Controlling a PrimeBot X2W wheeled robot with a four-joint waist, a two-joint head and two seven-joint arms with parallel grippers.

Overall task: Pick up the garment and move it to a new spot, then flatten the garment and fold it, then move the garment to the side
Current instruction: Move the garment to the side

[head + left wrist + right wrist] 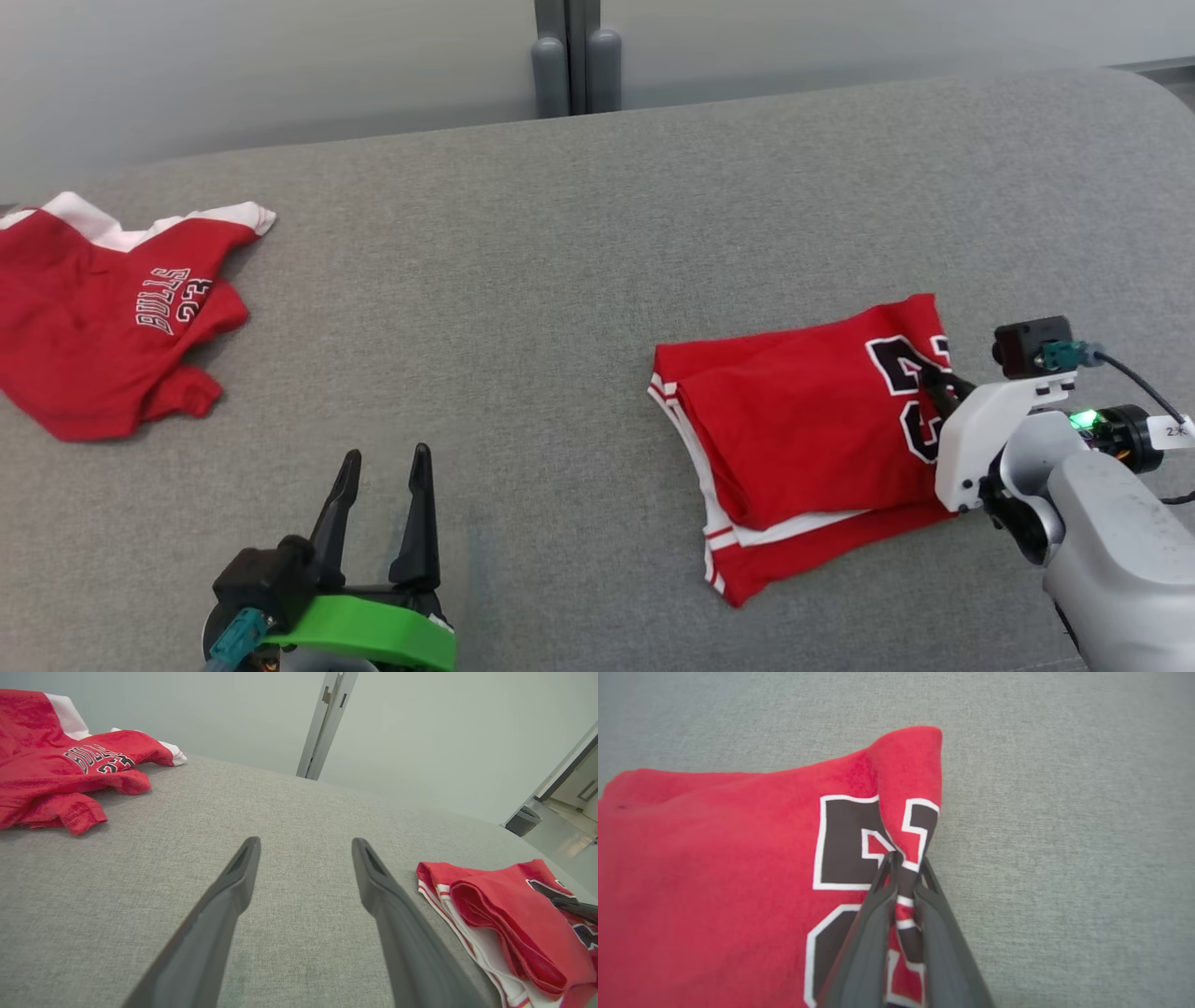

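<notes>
Grey woven surface [579, 280], pale wall [280, 75] behind. The surface's far edge runs along the wall and rounds off at the right corner. Grey upright post [576, 56] at mid-wall.

Right gripper [903, 861]: fingers drawn together, clamped on the right-hand edge of the folded garment [803, 420]. The pinched cloth stands up in a small peak just past the tips. Part of the black, white-outlined numeral is caught in the pinch.

Garment itself: red, lying in stacked layers on the right part of the surface, to the left of the right arm. White-striped hems show along its left and near sides. The lower layer sticks out past the upper one at the near-left corner.

Room around the grip: bare grey cloth just to the right of the pinch, and a broad bare band from the garment to the far edge.

Left gripper [383, 462]: fingers apart, holding nothing, low near the front of the surface. Cannot tell if the tips touch it. Well apart from the folded garment.

Widest open stretch: the middle of the surface, between the two grippers and on to the far edge.

Far left: crumpled jersey [93, 327], red with white trim and dark lettering, well apart from everything else. Its left part runs out of the head view
</notes>
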